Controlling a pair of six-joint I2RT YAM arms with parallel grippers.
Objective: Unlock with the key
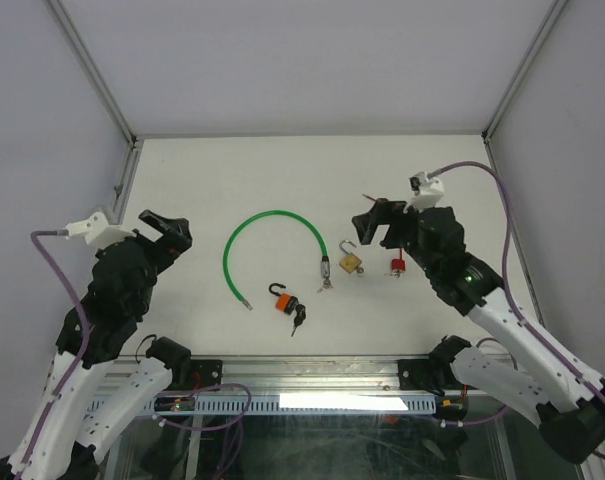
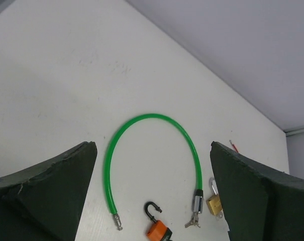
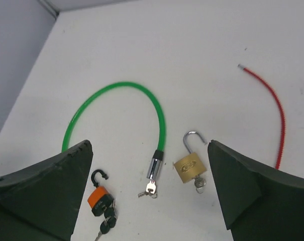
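Brass padlock [image 1: 351, 264] lies shackle-open; right pincer [image 1: 377, 222] hovers just right of it, left pincer [image 1: 170, 230] well left, both gaping, empty.

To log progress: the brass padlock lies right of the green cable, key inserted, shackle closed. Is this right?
Not quite: the shackle is open, as the right wrist view shows. The brass padlock does lie right of the green cable, key inserted.

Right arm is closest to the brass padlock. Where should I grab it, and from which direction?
Grip the brass padlock across the left and right edges of its body, coming straight down with the right gripper. It lies flat, with its open shackle pointing away and the key sticking out of the near end, so only those sides look free.
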